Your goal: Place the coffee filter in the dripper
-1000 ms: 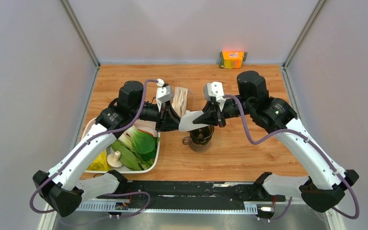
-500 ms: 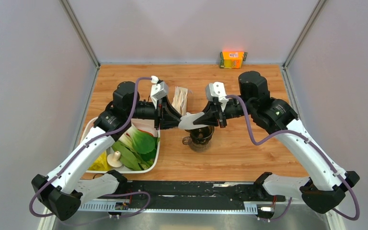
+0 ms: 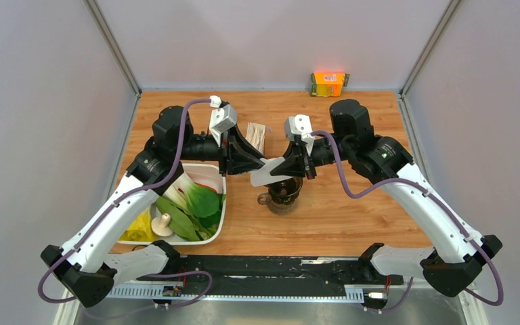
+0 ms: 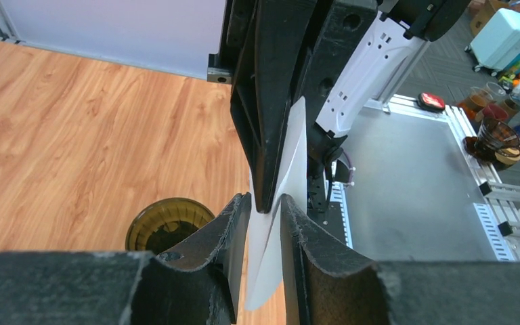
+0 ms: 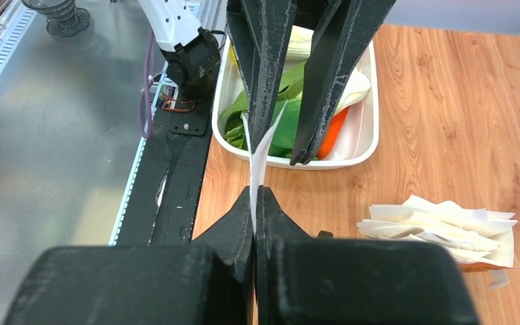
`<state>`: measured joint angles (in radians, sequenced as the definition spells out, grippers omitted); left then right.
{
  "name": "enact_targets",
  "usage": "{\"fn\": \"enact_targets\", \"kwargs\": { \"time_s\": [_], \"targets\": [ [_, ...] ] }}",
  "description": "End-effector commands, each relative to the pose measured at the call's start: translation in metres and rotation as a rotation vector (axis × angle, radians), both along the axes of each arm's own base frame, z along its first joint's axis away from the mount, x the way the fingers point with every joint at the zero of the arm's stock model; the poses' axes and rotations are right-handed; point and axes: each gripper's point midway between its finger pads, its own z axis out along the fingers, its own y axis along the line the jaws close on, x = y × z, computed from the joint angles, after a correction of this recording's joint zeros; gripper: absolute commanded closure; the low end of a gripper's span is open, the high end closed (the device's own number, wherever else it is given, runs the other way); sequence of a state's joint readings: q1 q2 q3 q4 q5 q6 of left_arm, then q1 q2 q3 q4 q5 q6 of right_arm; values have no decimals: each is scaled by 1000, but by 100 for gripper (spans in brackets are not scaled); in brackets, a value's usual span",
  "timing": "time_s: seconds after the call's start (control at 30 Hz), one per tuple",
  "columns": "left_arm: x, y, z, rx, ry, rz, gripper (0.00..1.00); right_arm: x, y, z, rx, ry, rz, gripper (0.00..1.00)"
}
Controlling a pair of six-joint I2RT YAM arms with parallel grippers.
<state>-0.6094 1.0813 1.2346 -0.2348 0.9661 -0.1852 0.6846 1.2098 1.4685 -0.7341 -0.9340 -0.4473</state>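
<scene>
1. Grey walls (image 3: 40, 101) close in a wooden tabletop (image 3: 352, 217), and the two arms reach inward to meet near its middle.
2. At the left sits a white tray (image 5: 374, 115) holding leafy greens (image 3: 196, 203), a pale mushroom-shaped piece (image 3: 162, 222) and something yellow (image 3: 139, 230). The left arm crosses above its left side.
3. Just beyond the two claws lies a packet of cream paper filters (image 3: 255, 137), near them but not in their way. An orange box (image 3: 330, 84) stands at the far edge, well apart to the right.
4. The coffee filter (image 3: 265, 177) is a thin white sheet, flat and fan-shaped from above. It hangs in the air over the left rim of the dripper (image 3: 283, 191) and is not yet inside it.
5. The dripper is a round, dark brown, see-through cup standing on the tabletop with its mouth upward.
6. The left claw (image 3: 263, 164) has its fingers parted, one on each side of the sheet without pinching it.
7. The right claw (image 3: 275, 170) is closed tight on the filter.
8. The left wrist view shows the sheet edge-on, with the right claw's tip poking between the parted fingers. The dripper's open mouth sits lower left there, while the tray and packet are out of frame.
9. The right wrist view shows the tray and packet behind the sheet, but the dripper is hidden.
</scene>
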Motion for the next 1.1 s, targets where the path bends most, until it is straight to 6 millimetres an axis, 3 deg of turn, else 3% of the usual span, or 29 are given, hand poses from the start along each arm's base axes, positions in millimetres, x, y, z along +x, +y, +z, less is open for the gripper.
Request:
{"fn": "enact_targets", "kwargs": {
  "time_s": [0.0,0.4,0.67,1.07],
  "targets": [
    [1,-4,19,-27,-35,16,67,-1,1,2,10,-17,21,100],
    [1,-20,41,-60,-36,1,71,-3,3,-4,-6,1,37,100],
    [3,-25,36,-48,-19,6,71,-2,3,-3,-6,-4,31,100],
    [6,-29,51,-38,-40,-15,70,-2,4,-8,-14,12,40,100]
  ]
}}
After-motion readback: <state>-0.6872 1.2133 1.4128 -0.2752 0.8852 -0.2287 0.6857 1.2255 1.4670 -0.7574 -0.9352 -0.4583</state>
